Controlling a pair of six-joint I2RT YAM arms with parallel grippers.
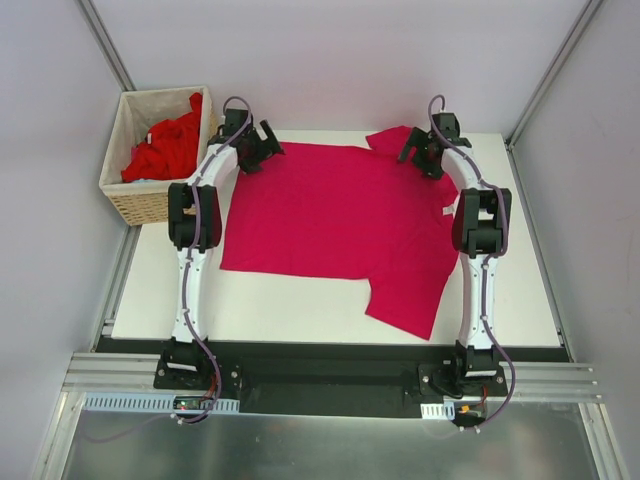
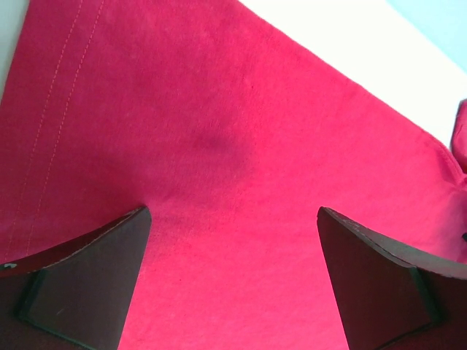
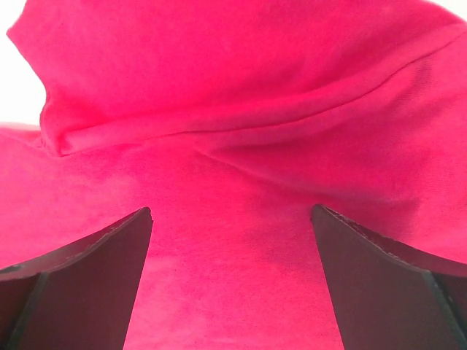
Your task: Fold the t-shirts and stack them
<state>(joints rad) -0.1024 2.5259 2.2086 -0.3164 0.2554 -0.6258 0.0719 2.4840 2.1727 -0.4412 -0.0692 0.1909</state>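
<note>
The magenta-crimson t-shirt (image 1: pixel 335 225) lies spread on the table (image 1: pixel 290 312), the left gripper (image 1: pixel 262 147) above its 10 o'clock corner and the right gripper (image 1: pixel 416 152) above its 2 o'clock sleeve, both spread wide and empty, with red t-shirts (image 1: pixel 165 148) in the wicker basket (image 1: pixel 140 206).

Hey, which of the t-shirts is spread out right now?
The magenta-crimson t-shirt, lying open on the table. The brighter red shirts are bunched up in the wicker basket.
</note>
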